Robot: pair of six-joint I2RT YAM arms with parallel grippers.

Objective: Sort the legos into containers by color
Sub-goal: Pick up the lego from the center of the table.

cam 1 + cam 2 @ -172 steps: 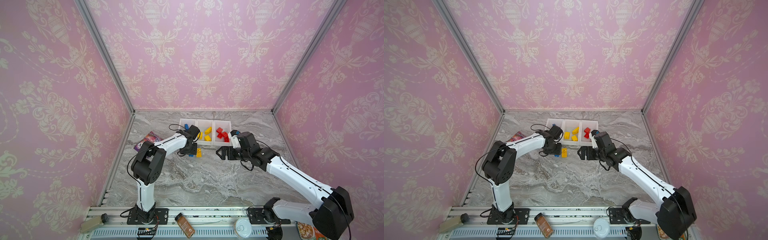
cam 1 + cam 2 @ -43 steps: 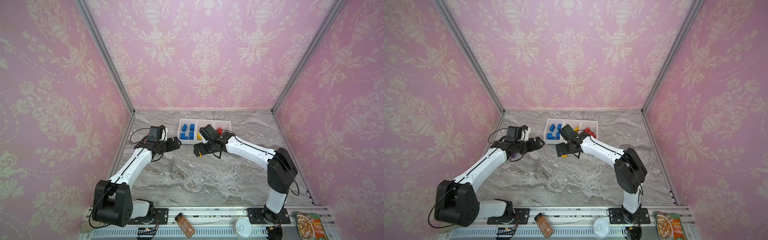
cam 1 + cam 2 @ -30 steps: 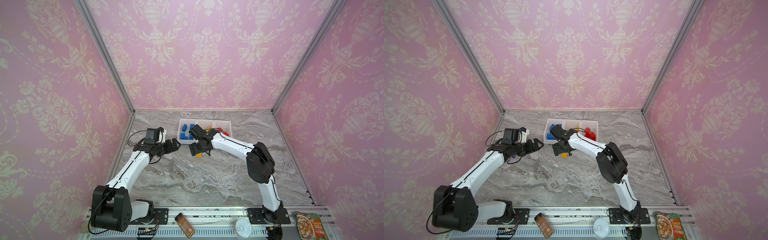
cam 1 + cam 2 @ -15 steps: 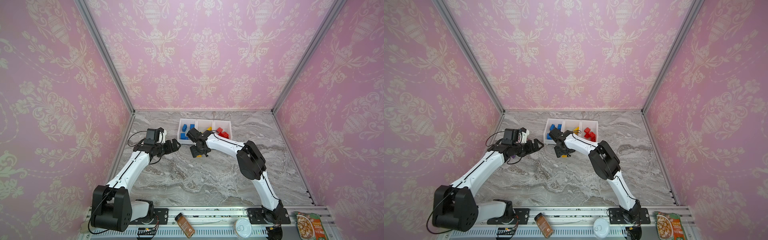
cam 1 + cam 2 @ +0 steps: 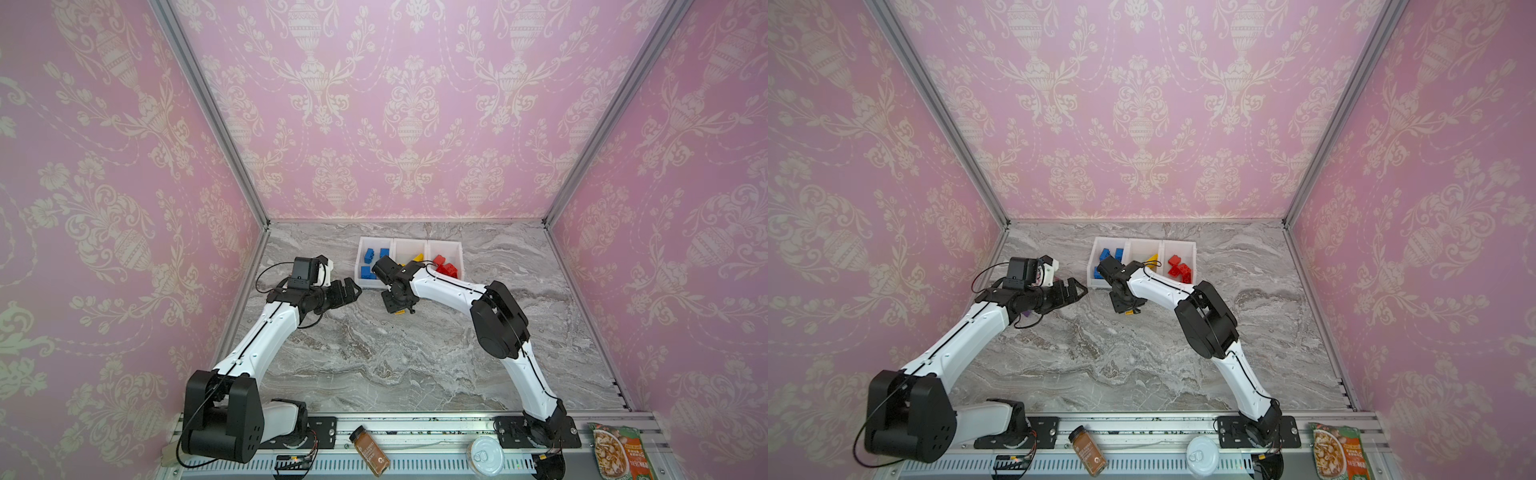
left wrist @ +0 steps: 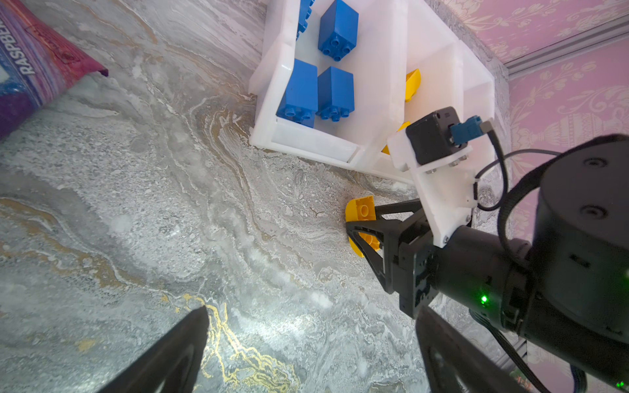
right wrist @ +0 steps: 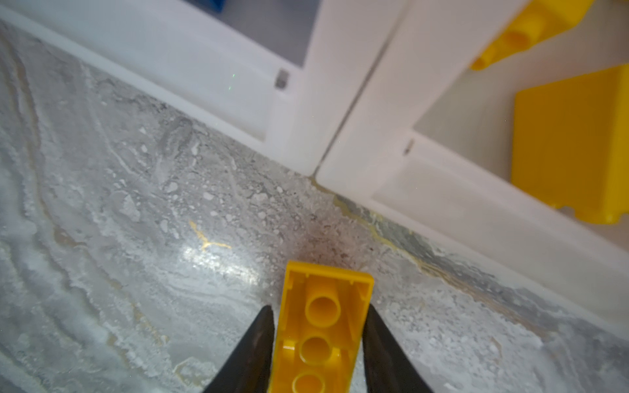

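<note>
Yellow lego [image 7: 323, 326]: hollow underside faces my right wrist cam, pinched between the fingers [image 7: 255, 347] of my right gripper [image 5: 397, 309], one finger pressed on each long side. Jaws are mostly closed, and the lego fills the narrow gap. It's just in front of the bins [image 5: 409, 240], near where the blue and yellow bins join, not touching them. Can't tell if it rests on the table [image 5: 374, 353] or is just off it.

Left gripper [image 5: 351, 291]: jaws spread wide, nothing held, hovering over bare table off the bins' left front corner, tips toward them.

Bins: three white ones joined in a row at the far end of the table. Blue legos [image 5: 366, 272] in the one on my left, yellow legos [image 7: 571, 143] in the middle, red legos [image 5: 444, 266] on my right.

Pouch [image 6: 34, 68] lies flat on the table under my left arm, well apart from the bins. Spice jar [image 5: 370, 451], can [image 5: 484, 455] and food packet [image 5: 619, 453] lie along the front rail [image 5: 415, 432].
</note>
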